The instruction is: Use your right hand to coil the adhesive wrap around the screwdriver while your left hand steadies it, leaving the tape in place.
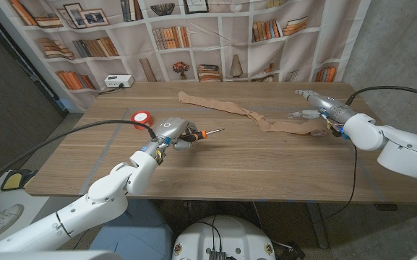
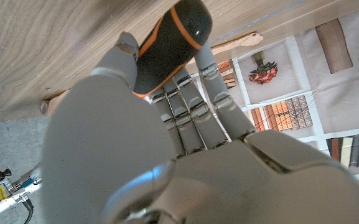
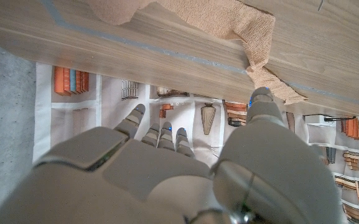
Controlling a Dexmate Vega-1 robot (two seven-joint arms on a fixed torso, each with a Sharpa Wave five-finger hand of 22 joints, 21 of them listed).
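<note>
Here's our screwdriver [image 1: 199, 134], black-and-orange handle clamped in our left hand [image 1: 170, 132], the metal shaft poking out past the fingers toward the middle of the wooden table [image 1: 266, 162] and completely bare. In the left wrist view the handle [image 2: 170, 46] sits snug between thumb and fingers, held up above the wood. So the steadying half looks in hand, but we judge the coiling not yet begun: no wrap on the tool at all. The adhesive wrap [image 1: 244, 112], a long tan strip, lies stretched across the table well apart from the screwdriver, its near end down by our right hand [image 1: 322, 114]. That hand sits right at the strip's end with fingers spread; the right wrist view shows the wrap [image 3: 241, 28] just beyond the fingertips [image 3: 261, 99], and it's neither pinched nor touched. A red tape roll [image 1: 142, 118] sits just behind our left hand. Left to do, by our reckoning: get hold of the wrap, carry it over to the shaft, wind it on.
</note>
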